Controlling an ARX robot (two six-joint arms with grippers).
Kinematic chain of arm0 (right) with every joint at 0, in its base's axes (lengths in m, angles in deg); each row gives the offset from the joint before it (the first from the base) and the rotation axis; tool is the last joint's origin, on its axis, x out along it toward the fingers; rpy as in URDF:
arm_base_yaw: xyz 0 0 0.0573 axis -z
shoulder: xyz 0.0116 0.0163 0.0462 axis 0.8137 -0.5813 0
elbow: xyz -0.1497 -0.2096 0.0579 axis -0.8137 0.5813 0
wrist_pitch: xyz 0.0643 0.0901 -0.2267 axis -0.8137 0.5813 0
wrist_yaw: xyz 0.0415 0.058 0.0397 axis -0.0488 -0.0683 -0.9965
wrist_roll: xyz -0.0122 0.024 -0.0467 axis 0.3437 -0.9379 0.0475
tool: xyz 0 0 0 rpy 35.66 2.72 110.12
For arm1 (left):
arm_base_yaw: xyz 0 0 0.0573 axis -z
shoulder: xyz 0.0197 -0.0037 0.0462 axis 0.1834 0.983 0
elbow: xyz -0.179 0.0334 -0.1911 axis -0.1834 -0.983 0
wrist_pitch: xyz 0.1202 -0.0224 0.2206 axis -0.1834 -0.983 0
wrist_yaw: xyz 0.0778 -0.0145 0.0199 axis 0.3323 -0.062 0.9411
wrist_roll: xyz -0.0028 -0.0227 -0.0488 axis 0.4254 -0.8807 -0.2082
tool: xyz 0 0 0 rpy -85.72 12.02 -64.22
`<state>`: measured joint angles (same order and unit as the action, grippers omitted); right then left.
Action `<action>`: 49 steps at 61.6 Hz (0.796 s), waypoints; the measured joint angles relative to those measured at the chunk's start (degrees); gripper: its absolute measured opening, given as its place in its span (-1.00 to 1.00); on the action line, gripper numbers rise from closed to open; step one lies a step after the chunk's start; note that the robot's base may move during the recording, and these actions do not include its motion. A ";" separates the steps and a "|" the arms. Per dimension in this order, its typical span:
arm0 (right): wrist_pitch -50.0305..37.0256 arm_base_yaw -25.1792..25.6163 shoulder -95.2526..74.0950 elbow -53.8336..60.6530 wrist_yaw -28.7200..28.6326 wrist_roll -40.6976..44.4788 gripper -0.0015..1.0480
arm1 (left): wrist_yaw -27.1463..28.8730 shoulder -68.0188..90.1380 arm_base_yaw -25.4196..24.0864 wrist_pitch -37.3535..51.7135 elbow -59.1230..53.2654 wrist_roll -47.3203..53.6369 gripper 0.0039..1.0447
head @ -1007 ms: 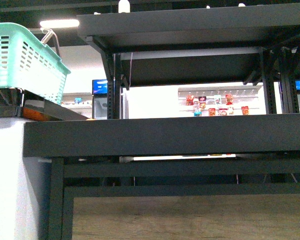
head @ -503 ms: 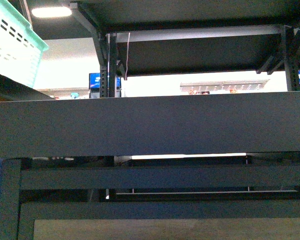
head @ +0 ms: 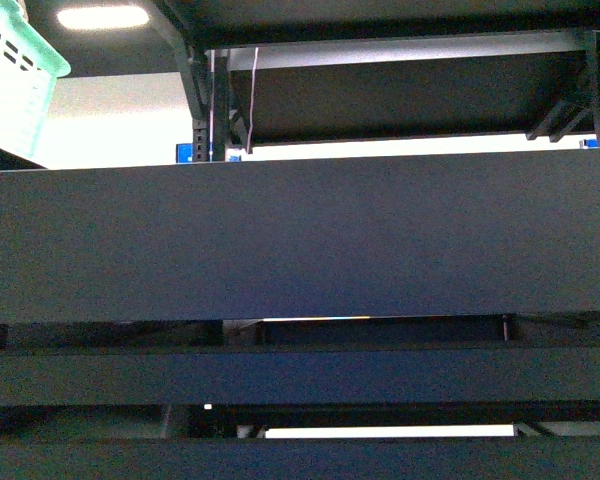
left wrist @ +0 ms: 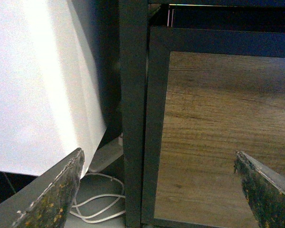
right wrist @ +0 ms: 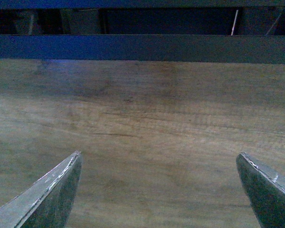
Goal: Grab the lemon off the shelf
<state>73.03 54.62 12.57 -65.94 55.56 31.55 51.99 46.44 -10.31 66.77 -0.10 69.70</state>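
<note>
Splayed right claw (right wrist: 158, 154) before wooden panel (right wrist: 142, 102)

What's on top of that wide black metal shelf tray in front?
The front edge of the black metal shelf hides its top surface, so no lemon shows. Above its left end, only a mint-green plastic basket shows.

The shelf (head: 300, 235) shows you only its dark front edge; its top is hidden. The green basket (head: 10, 90) is cut off at the upper left. The left gripper (left wrist: 157, 153) and right gripper (right wrist: 158, 153) are cut off at the bottom edge.
</note>
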 joint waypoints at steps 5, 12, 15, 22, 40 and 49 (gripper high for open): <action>0.00 -0.02 0.00 0.00 -0.13 0.00 0.86 | 0.00 0.00 0.00 0.00 0.00 0.00 0.85; 0.00 0.00 -0.07 0.00 -0.09 0.00 0.86 | 0.00 0.07 0.00 0.00 0.00 0.00 0.85; 0.00 0.00 -0.04 0.00 -0.02 0.00 0.86 | 0.02 0.07 0.00 0.00 0.00 0.00 0.85; -0.02 0.00 -0.04 0.00 -0.07 0.00 0.86 | 0.00 0.07 0.00 0.00 0.00 -0.02 0.85; 0.00 0.00 -0.04 0.00 -0.15 0.02 0.86 | 0.02 0.04 0.00 0.00 0.00 0.00 0.85; 0.00 0.00 -0.04 0.00 -0.15 0.02 0.86 | 0.00 0.04 0.00 0.00 0.00 0.00 0.85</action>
<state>73.03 54.62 12.53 -65.94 55.41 31.57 51.99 46.49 -10.31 66.77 -0.10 69.70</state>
